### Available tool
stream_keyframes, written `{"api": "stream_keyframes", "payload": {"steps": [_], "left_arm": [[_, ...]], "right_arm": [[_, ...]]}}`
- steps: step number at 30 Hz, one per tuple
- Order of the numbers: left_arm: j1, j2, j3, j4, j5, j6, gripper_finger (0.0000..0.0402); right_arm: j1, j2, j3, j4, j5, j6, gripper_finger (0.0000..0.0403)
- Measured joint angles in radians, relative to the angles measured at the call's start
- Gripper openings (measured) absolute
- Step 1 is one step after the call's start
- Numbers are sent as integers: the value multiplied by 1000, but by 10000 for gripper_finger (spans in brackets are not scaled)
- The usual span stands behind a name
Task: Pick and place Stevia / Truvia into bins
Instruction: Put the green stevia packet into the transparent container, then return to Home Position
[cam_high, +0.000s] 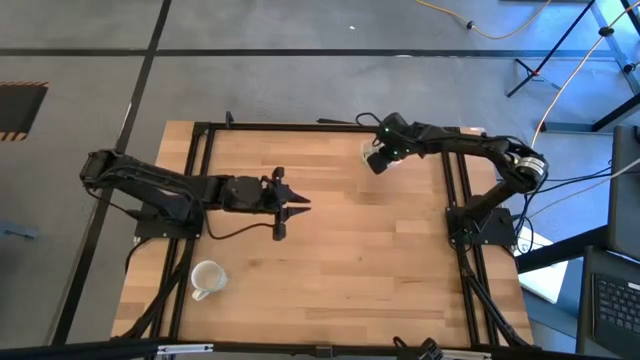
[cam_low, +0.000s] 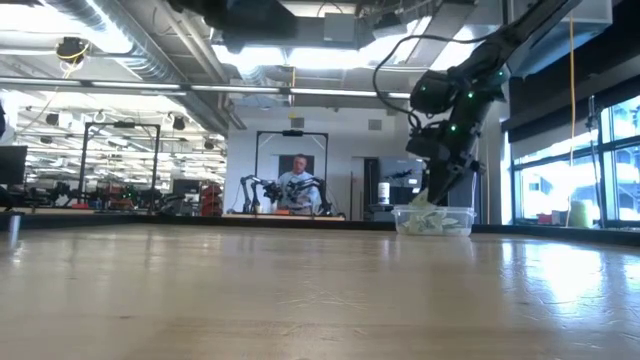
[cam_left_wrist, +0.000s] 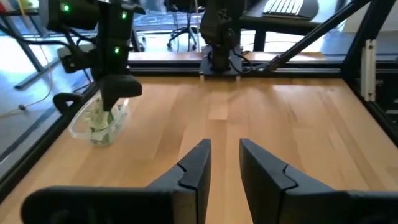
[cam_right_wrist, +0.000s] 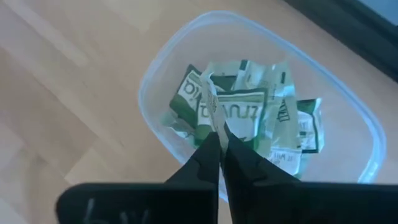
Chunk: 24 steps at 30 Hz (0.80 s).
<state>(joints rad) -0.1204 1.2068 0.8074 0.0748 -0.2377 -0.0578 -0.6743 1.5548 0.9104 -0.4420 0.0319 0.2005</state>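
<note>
The clear plastic tub (cam_right_wrist: 155, 74) stands near the table's far edge, right of the middle (cam_low: 433, 221), and holds several green and white sachets (cam_right_wrist: 249, 121) lying in a loose heap. My right gripper (cam_right_wrist: 221, 144) hovers directly over the tub, pointing down, shut on one sachet. In the high view the gripper (cam_high: 383, 158) covers most of the tub. My left gripper (cam_high: 297, 205) waits over the middle of the table with its fingers open (cam_left_wrist: 224, 163), touching nothing. My right gripper pinches one sachet by its edge (cam_right_wrist: 211, 111) between the two fingertips, coming from above and pointing down. The sachet stands on edge in the hold, above the heap in the tub; whether its lower part rests on the other sachets I cannot tell.
A white handled mug (cam_high: 206, 278) stands near the table's near left corner. A black frame (cam_high: 205, 150) borders the table's left, right and far sides. Bare wood lies between the two grippers. A person (cam_low: 297, 182) sits far behind the table.
</note>
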Motion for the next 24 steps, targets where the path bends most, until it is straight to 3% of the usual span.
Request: {"api": "stream_keyframes", "payload": {"steps": [4,9,14,16,19,24], "left_arm": [[19,0,0,3,23,0,79],[41,0,0,2,31,0,80],[71,-9,0,1,91,-1,79],[90,-32,-1,-37,105,9,79],[117,-82,-8,-48,108,-5,79],[146,-251,-147,58,166,-10,79]], "right_arm": [[0,4,0,-3,0,0,21],[-7,4,0,-11,15,8,75],[-16,-27,0,-79,199,22,132],[-16,-73,0,-106,264,23,146],[-3,-171,0,-140,274,26,157],[91,-376,-58,-104,274,36,159]]}}
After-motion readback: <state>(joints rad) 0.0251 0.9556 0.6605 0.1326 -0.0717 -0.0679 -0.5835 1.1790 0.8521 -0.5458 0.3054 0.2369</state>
